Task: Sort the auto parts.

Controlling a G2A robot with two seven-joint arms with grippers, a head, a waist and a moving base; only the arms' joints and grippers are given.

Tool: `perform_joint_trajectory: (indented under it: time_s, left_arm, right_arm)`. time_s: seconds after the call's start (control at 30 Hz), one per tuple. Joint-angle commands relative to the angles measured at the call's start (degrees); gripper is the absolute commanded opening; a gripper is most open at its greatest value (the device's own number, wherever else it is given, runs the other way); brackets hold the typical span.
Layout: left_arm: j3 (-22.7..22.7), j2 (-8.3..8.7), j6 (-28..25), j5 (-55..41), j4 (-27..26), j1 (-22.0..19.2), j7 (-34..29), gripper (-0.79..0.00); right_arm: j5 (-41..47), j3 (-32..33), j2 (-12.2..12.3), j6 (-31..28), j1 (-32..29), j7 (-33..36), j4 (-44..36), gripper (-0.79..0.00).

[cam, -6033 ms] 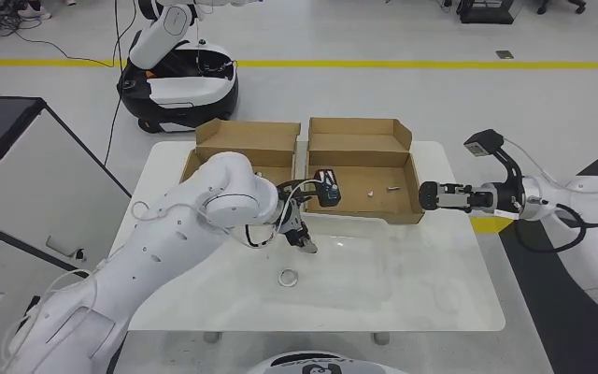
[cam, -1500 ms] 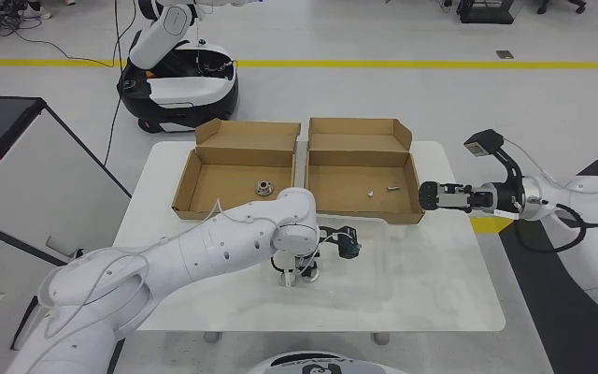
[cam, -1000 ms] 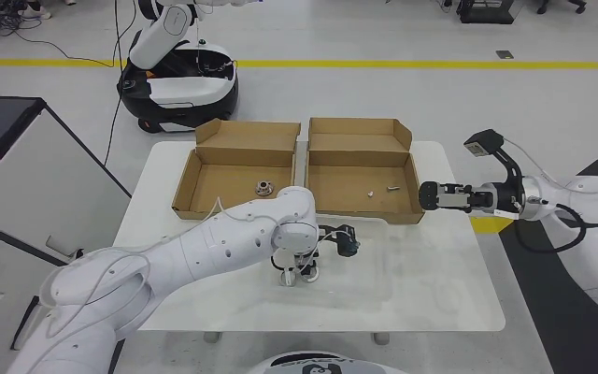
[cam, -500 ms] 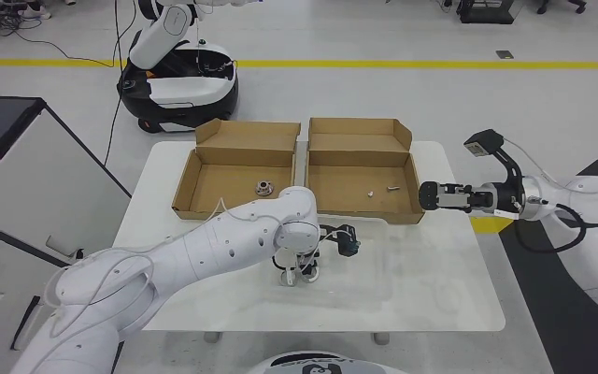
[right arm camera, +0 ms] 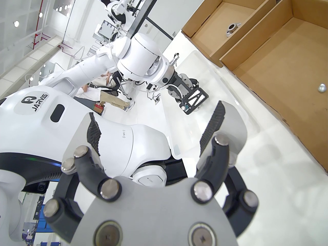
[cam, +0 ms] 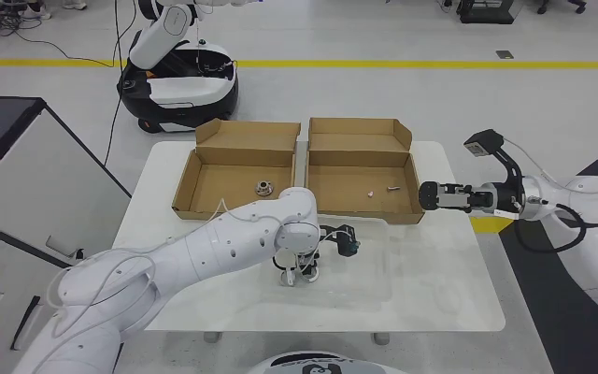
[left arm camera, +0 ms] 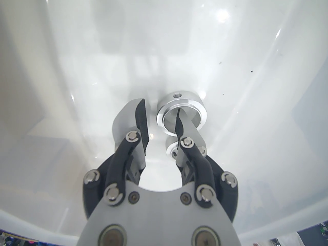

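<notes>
Top view: a clear tray (cam: 374, 271) lies on the table (cam: 448, 299). The left gripper (cam: 297, 274) is down inside the tray, at its left end. Just behind the tray stand two open boxes side by side. The left box (cam: 220, 178) holds a flange (cam: 264, 188), and the right box (cam: 355, 173) holds two small parts (cam: 371, 195). The right gripper (cam: 422, 195) hovers beyond the tray's far right corner, at the right box's outer wall.

Left wrist view: a metal ring (left arm camera: 188, 102) lies flat on the tray floor. The left gripper (left arm camera: 159, 115) is closing and straddles the ring's wall. One finger (left arm camera: 179, 126) reaches down into the bore, and the other stands outside with a gap to the ring.

Right wrist view: the right gripper (right arm camera: 155, 129) is spread wide and grasps nothing. Past the tray's long edge (right arm camera: 225, 78) the flange (right arm camera: 232, 29) sits in the left box, and one small part (right arm camera: 321, 87) sits in the right box.
</notes>
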Motion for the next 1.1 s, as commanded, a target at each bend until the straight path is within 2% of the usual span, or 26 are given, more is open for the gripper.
perform_joint_trajectory:
  time_s: [0.0, 0.2, 0.37, 0.8, 0.97, 1.07]
  left_arm:
    - [0.0, -0.07, 0.0, -0.08, 0.14, -0.1, 0.0, -0.785]
    - [0.0, 0.15, -0.05, -2.29, -0.57, -2.19, 0.06, -0.785]
    - [-1.43, 0.97, 1.0, -6.01, -2.88, -4.83, -0.99, -0.785]
    - [-7.78, 5.01, 4.97, -10.44, -13.93, -10.82, -4.96, -0.785]
    - [-9.18, 6.59, 6.33, -11.53, -18.12, -12.61, -6.32, -0.785]
    - [-9.39, 6.96, 6.79, -12.16, -19.39, -13.18, -6.78, -0.785]
  right_arm:
    - [0.0, 0.0, 0.0, 0.0, 0.0, 0.0, 0.0, 0.0]
    - [0.0, 0.0, 0.0, 0.0, 0.0, 0.0, 0.0, 0.0]
    - [0.0, 0.0, 0.0, 0.0, 0.0, 0.0, 0.0, 0.0]
    - [0.0, 0.0, 0.0, 0.0, 0.0, 0.0, 0.0, 0.0]
    - [0.0, 0.0, 0.0, 0.0, 0.0, 0.0, 0.0, 0.0]
    - [0.0, 0.0, 0.0, 0.0, 0.0, 0.0, 0.0, 0.0]
